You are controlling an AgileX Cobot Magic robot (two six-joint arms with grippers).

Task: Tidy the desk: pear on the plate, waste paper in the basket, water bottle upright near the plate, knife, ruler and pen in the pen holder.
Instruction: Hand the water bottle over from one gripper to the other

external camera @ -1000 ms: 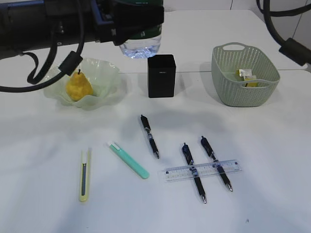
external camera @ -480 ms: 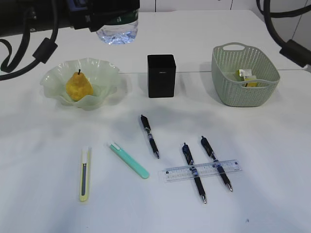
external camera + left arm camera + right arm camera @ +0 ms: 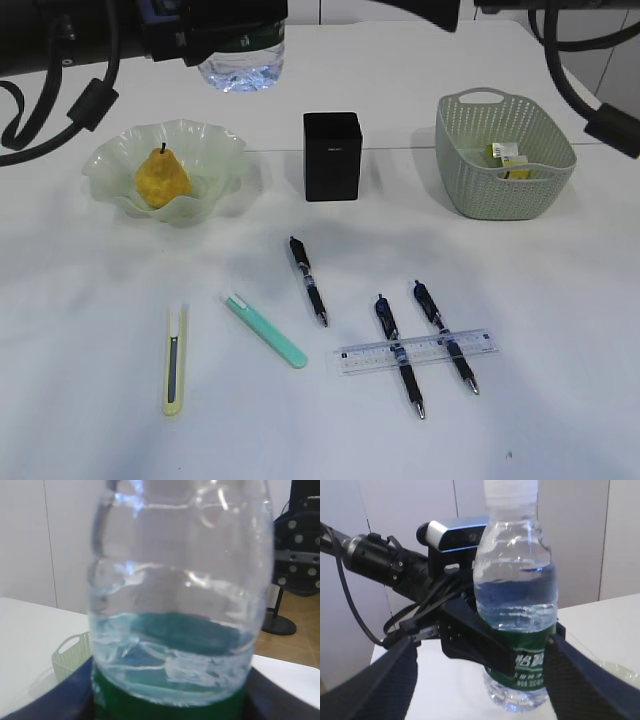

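Water bottle (image 3: 240, 62): clamped in left gripper (image 3: 215, 35), shifted from upper centre to upper left, now halted above counter (image 3: 90, 300). Right gripper (image 3: 480, 680): unclenched, holding nothing, newly entering upper right. Bottle placement beside plate (image 3: 215, 150) pending.

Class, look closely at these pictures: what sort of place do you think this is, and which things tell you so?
Probably a robot lab's mock desk: a white table set with pens, a ruler and a black pen holder, while the left gripper holds a water bottle aloft.

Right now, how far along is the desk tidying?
Done: pear on the plate, waste paper in the basket. In hand: the left gripper holds the water bottle aloft. Left: three pens, ruler and knife lie outside the pen holder.
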